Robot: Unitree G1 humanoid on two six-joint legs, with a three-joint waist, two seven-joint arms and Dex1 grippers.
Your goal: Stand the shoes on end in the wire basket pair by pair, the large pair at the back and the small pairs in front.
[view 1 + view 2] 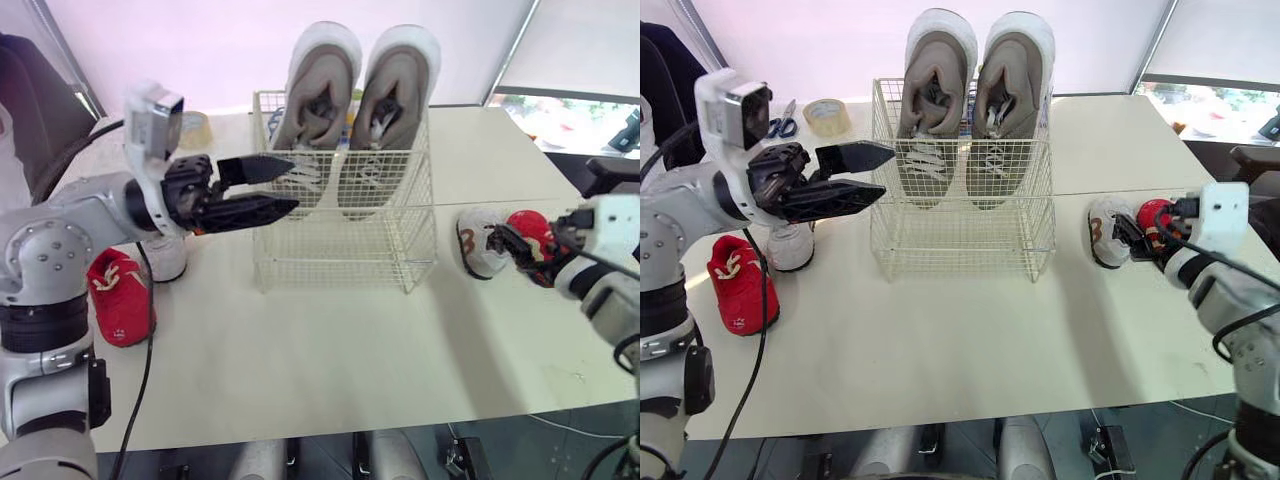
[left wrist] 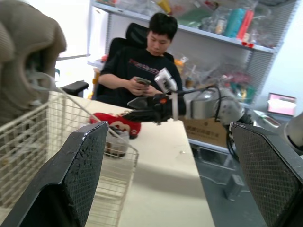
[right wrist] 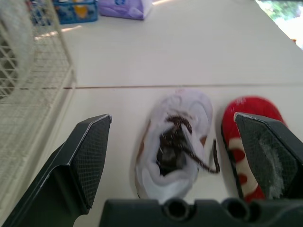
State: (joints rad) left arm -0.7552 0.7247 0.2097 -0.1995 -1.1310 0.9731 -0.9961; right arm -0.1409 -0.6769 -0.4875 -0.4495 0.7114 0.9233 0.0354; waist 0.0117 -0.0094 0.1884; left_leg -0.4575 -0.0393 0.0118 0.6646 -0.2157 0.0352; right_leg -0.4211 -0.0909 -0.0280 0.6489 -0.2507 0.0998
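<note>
Your right gripper (image 3: 173, 118) is spread wide and empty, low over the desk (image 1: 330, 370) near its right edge. From its wrist, the white shoe (image 3: 182, 109) lies ahead in the gap between the fingers, and the red shoe (image 3: 251, 106) sits just beside it, close to the outer finger. That looks like a line-up on the white shoe alone. Mind the red one, which is near enough to be nudged.

Your left gripper (image 1: 308, 185) is also open and holds nothing. It hovers beside the left wall of the wire basket (image 1: 345, 255), probably so that it stays out of the basket's mouth.

Inside the basket, the large grey pair (image 1: 355, 110) stands on end against the back wall, heels up. This leaves the front free for the small pairs.

A second red shoe (image 1: 120, 295) and a second white shoe (image 1: 165, 258) lie near the desk's left edge, so each small pair is split between the two sides.
</note>
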